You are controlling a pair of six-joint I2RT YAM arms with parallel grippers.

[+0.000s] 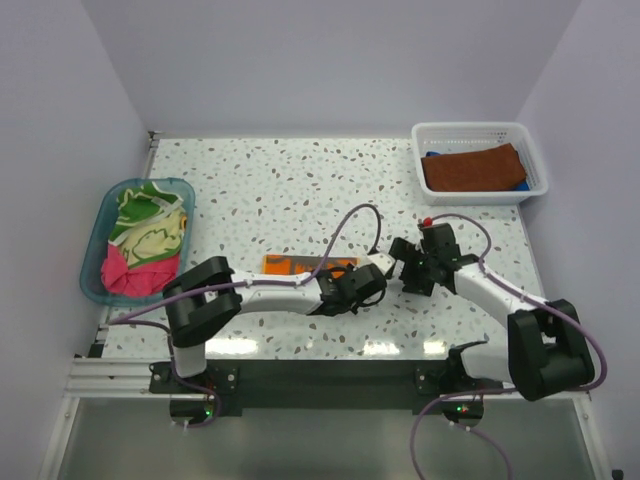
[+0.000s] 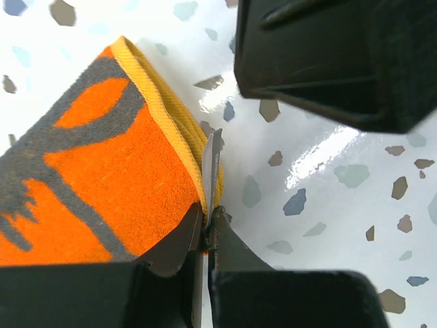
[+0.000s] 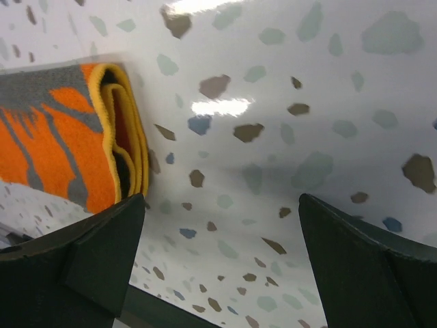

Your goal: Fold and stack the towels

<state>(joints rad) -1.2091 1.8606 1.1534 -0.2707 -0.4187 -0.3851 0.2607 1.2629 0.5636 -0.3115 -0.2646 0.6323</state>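
Note:
An orange towel with grey blotches [image 1: 295,264] lies folded near the table's front, partly hidden by my left arm. In the left wrist view my left gripper [image 2: 207,220] is shut on the yellow-hemmed right edge of this towel [image 2: 102,178]. Seen from above, that left gripper [image 1: 352,275] sits at the towel's right end. My right gripper [image 1: 410,272] hovers just right of it, open, with only bare table between its fingers [image 3: 222,198]. The towel's folded edge [image 3: 82,137] lies by its left finger. A rust brown towel [image 1: 470,168] lies on a blue one [image 1: 517,185].
The white mesh basket [image 1: 530,150] holding the brown and blue towels stands at the back right. A teal tub [image 1: 100,225] on the left edge holds a green and yellow patterned towel [image 1: 150,225] and a pink one [image 1: 128,272].

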